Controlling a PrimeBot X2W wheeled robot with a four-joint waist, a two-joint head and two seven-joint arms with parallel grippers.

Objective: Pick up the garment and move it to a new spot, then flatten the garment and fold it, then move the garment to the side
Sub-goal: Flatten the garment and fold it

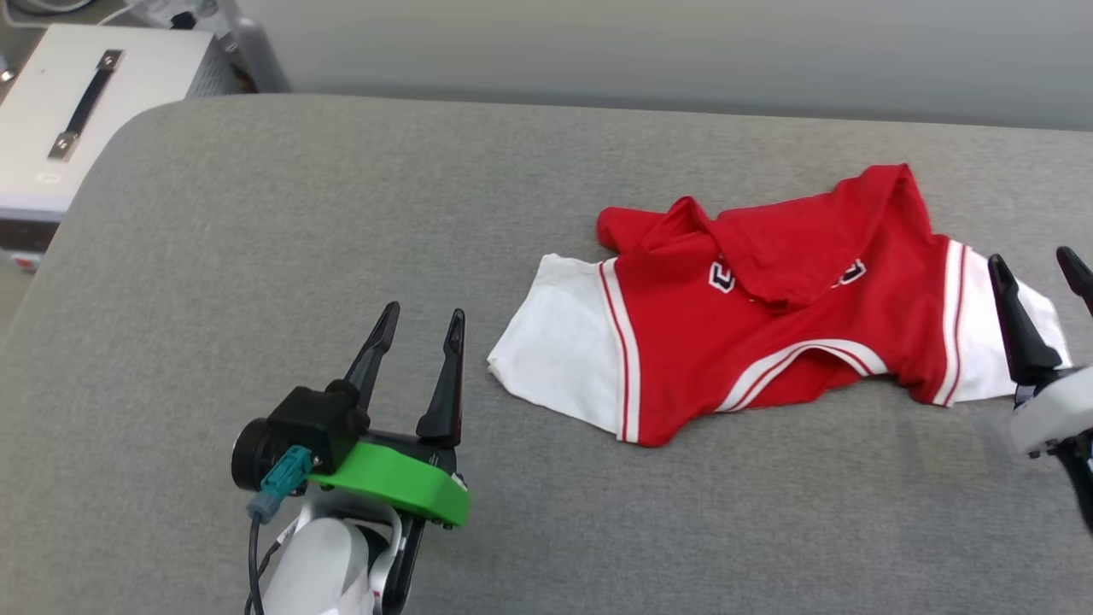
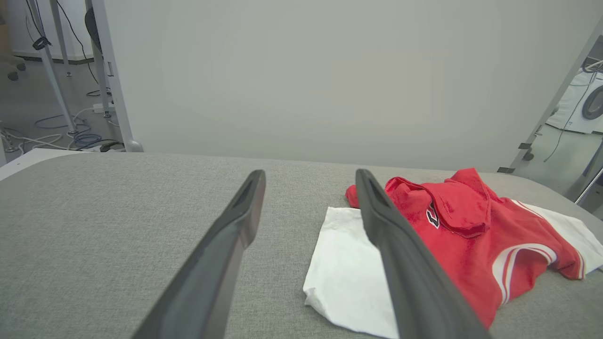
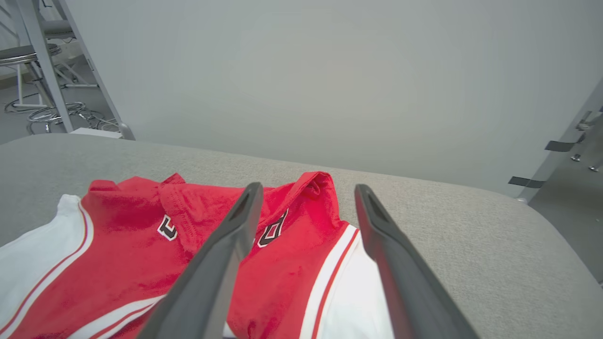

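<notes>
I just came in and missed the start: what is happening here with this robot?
A robot faces a red and white garment, which lies crumpled, not yet flattened, on the grey padded surface. Both pincers are open and empty: the left pincer is apart from it, the right pincer at one white sleeve.

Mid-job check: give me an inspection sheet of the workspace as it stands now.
Surface: grey fabric-covered table, smooth, rounded corners.
Job's things: red jersey T-shirt right of centre, rumpled, a red flap folded over its chest lettering, white sleeves spread.
Clutter: nothing seen.
Grippers: left gripper open, empty, above bare fabric left of the T-shirt; right gripper open, empty, over the right-hand white sleeve, contact unclear.
Cables: black cable at the left wrist; loose cables on the floor beyond the table.
Surroundings: white case with handle beyond the far left corner; grey wall behind; washing machine far right.
</notes>
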